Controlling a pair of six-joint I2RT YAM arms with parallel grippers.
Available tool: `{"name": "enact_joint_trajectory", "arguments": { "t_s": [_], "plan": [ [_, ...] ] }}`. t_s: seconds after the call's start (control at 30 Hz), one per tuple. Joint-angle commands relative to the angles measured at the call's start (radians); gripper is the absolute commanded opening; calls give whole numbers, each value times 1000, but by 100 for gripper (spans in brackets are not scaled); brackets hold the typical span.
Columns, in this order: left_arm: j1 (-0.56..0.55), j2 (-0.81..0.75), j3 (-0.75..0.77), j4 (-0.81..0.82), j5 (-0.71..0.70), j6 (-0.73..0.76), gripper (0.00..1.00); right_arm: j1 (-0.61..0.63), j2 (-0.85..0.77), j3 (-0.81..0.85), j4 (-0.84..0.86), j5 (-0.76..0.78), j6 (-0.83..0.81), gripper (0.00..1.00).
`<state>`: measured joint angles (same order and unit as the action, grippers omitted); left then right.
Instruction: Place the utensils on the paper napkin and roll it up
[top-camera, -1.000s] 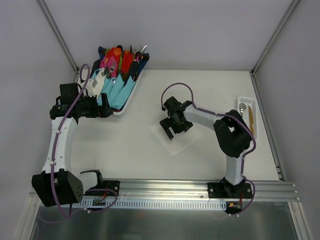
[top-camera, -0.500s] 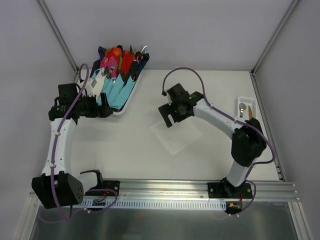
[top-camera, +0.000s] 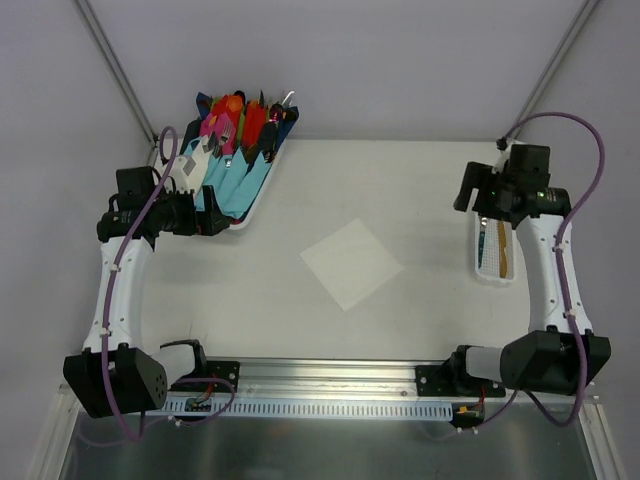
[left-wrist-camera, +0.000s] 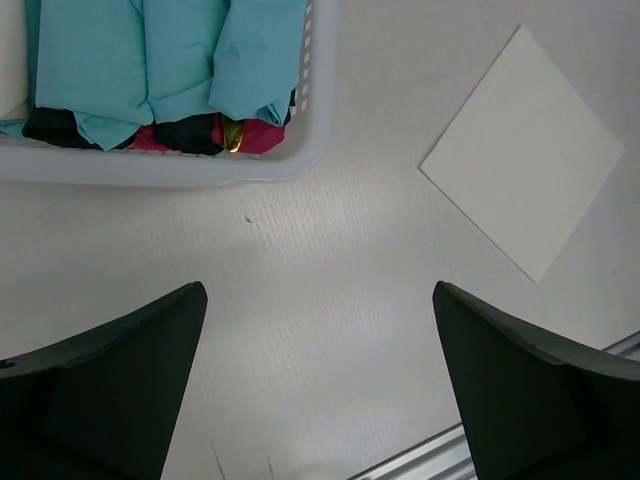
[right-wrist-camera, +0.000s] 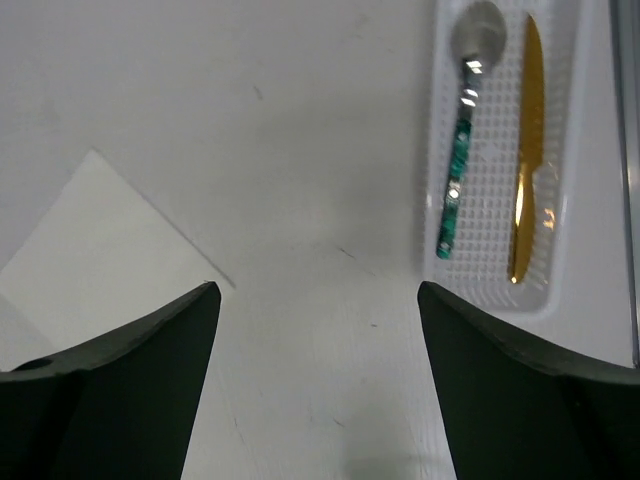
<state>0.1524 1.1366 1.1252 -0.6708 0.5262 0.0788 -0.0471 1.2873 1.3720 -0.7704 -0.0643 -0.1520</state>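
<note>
My right hand (right-wrist-camera: 318, 300), open wide and empty, hangs beside the slotted tray (right-wrist-camera: 490, 298) where the green-handled spoon (right-wrist-camera: 461, 130) and gold knife (right-wrist-camera: 526, 150) lie parallel, crosswise to its grip, with the paper napkin (right-wrist-camera: 100, 250) mid-worktop (top-camera: 420, 180) to its left.

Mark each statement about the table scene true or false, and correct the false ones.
1. The paper napkin lies flat on the table with nothing on it. True.
2. The spoon and golden knife rest on the napkin. False: both lie in the white slotted tray, apart from the napkin.
3. The left gripper and right gripper are both open and empty. True.
4. The basket of blue-wrapped cutlery stands beside the right gripper. False: it stands by the left gripper.
5. In the tray, the spoon lies on the napkin's side of the knife. True.
</note>
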Motion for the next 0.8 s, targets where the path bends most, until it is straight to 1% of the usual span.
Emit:
{"name": "enact_joint_trajectory", "arguments": {
  "t_s": [0.0, 0.03, 0.1, 0.13, 0.33, 0.47, 0.5, 0.67, 0.77],
  "plan": [
    [12, 26, 39, 2, 67, 3, 99, -135, 73, -37, -73, 17, -50, 83],
    [12, 31, 41, 2, 70, 1, 99, -160, 102, -39, -76, 26, -57, 77],
    [12, 40, 42, 2, 70, 4, 99, -203, 168, -36, -78, 37, -63, 71],
    [12, 48, 42, 0, 69, 6, 99, -233, 228, -31, -72, 34, -64, 65],
    [19, 66, 31, 2, 61, 19, 99, -280, 380, 13, -29, 37, -58, 50],
    [26, 95, 35, 2, 75, 13, 99, -283, 467, 58, -15, 41, -55, 43],
    [26, 103, 41, 2, 80, 10, 99, -283, 498, 64, -13, 40, -57, 43],
    [38, 124, 47, 2, 84, 16, 99, -286, 553, 110, -3, 64, -55, 40],
    [42, 129, 47, 2, 84, 21, 99, -292, 578, 134, -7, 136, -67, 38]
  ]
}}
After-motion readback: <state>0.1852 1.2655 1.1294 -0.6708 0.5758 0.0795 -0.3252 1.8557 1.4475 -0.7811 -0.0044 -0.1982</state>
